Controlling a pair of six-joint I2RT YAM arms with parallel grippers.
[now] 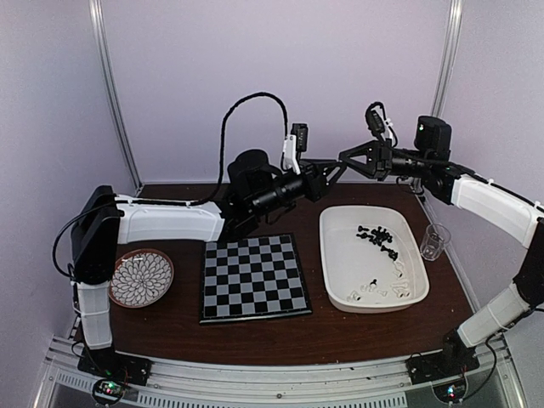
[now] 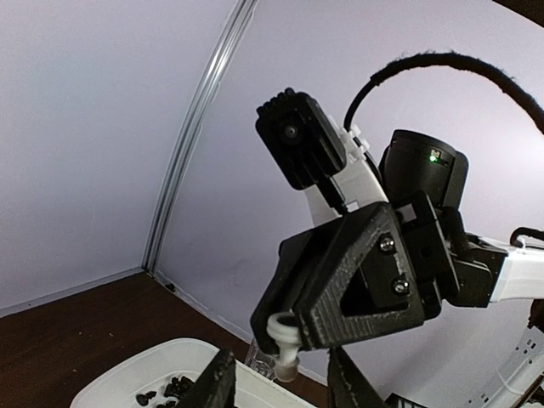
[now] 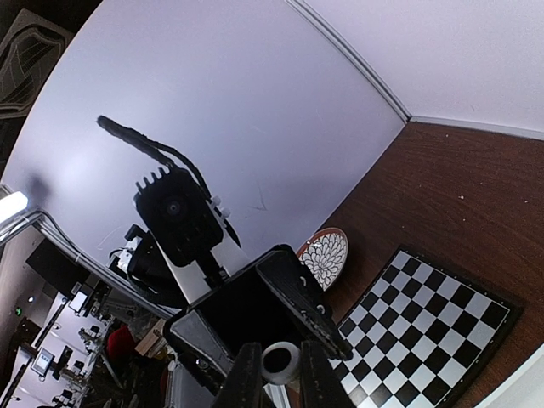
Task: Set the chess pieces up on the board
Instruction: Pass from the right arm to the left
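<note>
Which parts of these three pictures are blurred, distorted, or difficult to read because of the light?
Top external view: soft, even light, but the chess pieces in the white tray are too small to tell apart. Left wrist view: the metal post bows from lens distortion, while the white chess piece is sharp. Right wrist view: the wall edge curves and the board looks skewed.
</note>
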